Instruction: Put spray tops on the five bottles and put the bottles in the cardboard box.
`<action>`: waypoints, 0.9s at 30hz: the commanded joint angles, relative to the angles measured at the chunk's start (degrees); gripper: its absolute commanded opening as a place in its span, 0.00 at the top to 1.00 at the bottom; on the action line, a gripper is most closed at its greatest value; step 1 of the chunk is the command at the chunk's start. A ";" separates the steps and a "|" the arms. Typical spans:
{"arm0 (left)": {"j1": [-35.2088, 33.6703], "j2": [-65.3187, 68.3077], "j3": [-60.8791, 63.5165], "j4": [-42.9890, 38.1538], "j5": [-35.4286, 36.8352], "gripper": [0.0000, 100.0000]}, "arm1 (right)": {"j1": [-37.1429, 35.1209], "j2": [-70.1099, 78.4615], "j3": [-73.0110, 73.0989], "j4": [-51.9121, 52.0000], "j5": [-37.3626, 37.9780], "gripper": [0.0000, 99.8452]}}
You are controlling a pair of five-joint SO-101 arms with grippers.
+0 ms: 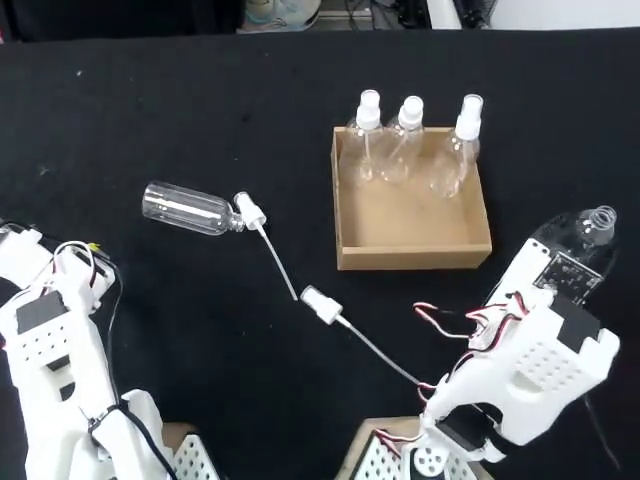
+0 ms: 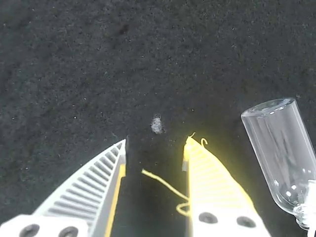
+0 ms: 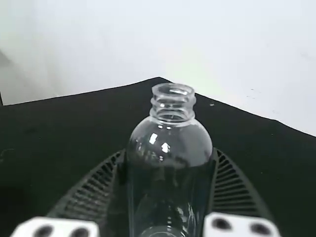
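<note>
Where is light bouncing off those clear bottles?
High view: pale streaks along the lying bottle. Right wrist view: bright spots on the shoulder of the open bottle in the right gripper. Left wrist view: small glints near the lying bottle's neck.

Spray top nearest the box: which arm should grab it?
Left, probably. The left gripper is open and empty; the right gripper is shut on the uncapped bottle that the spray top likely goes on.

The tool (image 3: 169, 154) holds a clear bottle (image 3: 170, 131) between its two dark ribbed jaws, one on each side. The bottle's threaded neck is open. Behind it lies the black tabletop (image 3: 59, 128), and beyond that a white wall (image 3: 222, 44).
</note>
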 commanded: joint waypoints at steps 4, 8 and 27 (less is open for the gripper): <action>0.75 -1.14 -3.12 -0.53 0.26 0.81 | 0.44 -0.13 -4.18 0.35 -0.44 0.81; 0.75 -1.14 -3.12 -0.53 0.35 0.81 | 1.76 2.42 -9.63 4.66 -0.44 0.81; 0.75 -1.14 -3.38 -0.62 0.44 0.81 | 1.93 14.02 -8.22 -6.95 0.00 0.81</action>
